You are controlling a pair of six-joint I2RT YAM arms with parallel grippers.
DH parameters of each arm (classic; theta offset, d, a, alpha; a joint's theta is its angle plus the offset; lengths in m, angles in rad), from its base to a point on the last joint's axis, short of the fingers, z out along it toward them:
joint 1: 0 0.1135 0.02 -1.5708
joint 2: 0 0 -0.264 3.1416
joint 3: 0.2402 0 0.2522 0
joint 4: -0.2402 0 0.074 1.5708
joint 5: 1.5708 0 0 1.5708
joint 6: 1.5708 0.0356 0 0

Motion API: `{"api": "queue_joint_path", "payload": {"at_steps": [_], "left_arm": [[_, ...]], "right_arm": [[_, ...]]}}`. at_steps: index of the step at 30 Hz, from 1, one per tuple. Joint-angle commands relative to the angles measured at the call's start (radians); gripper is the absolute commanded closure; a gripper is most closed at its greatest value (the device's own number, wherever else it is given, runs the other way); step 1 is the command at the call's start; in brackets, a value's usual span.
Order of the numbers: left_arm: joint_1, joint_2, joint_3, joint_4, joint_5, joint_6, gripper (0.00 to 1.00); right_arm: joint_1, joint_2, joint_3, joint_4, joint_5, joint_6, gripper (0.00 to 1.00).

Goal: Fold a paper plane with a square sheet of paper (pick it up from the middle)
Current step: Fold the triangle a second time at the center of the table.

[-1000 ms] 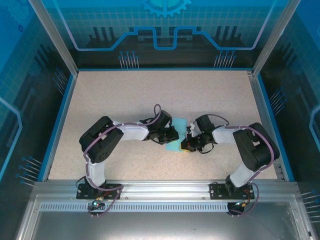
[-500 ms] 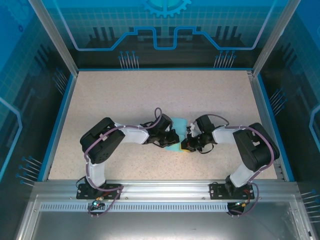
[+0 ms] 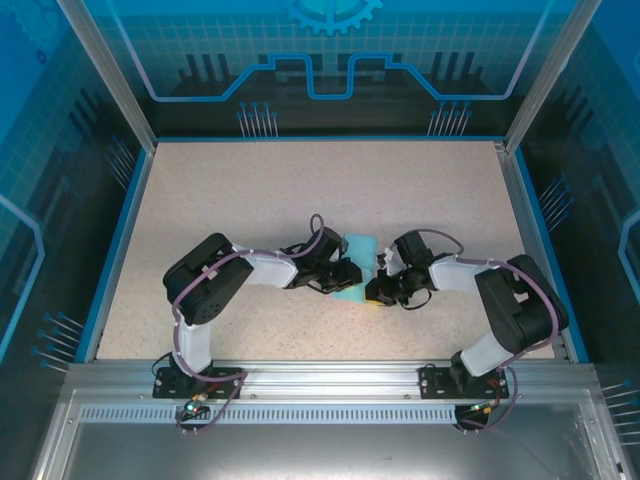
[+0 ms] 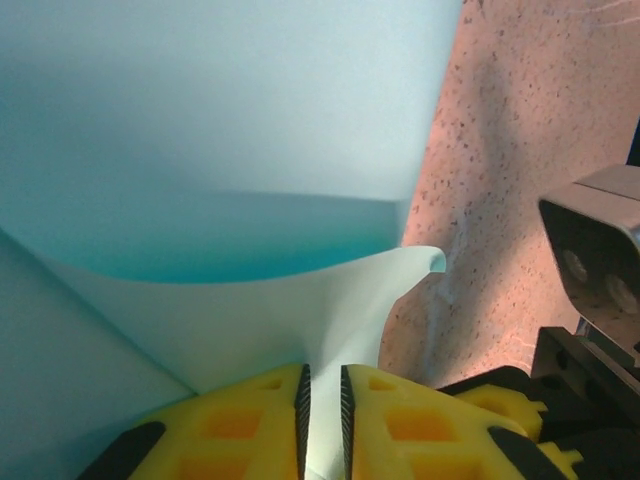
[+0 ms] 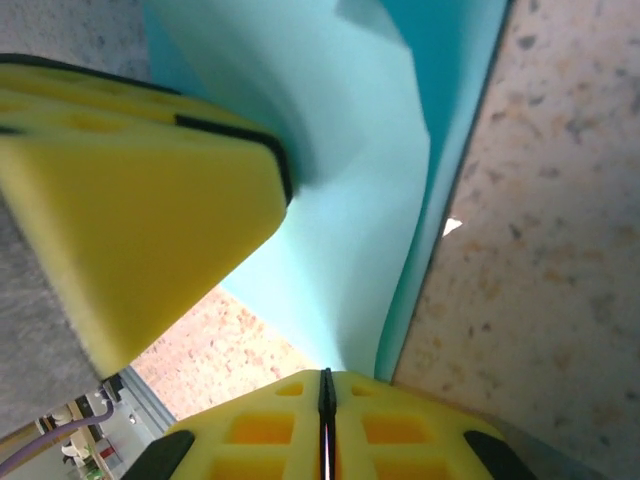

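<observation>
Paper (image 3: 358, 246) lies creased at mid tabletop (image 3: 250, 190), caught between the two grippers that meet over it. The left gripper (image 4: 322, 405) is closed to a thin slit, with a raised flap running down into it. The right gripper (image 5: 325, 390) is shut tight, pinching a lifted fold at its seam. The step looks like forming a fold. It would go best with one pinch held firm as an anchor while the other lays its flap over slowly, edges aligned, since such a thin sheet will likely slip or buckle under a sideways tug. Against a second ago, the right arm's elbow has swung outward and the left wrist has edged nearer; the paper sits about where it was.
</observation>
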Motion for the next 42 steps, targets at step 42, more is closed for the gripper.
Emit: {"api": "queue_joint_path", "payload": {"at_steps": [42], "left_arm": [[0.088,0.032,0.000,0.008,-0.078,0.061,0.80]], "right_arm": [[-0.031,0.114,-0.018,-0.058,0.047,-0.066,0.98]]}}
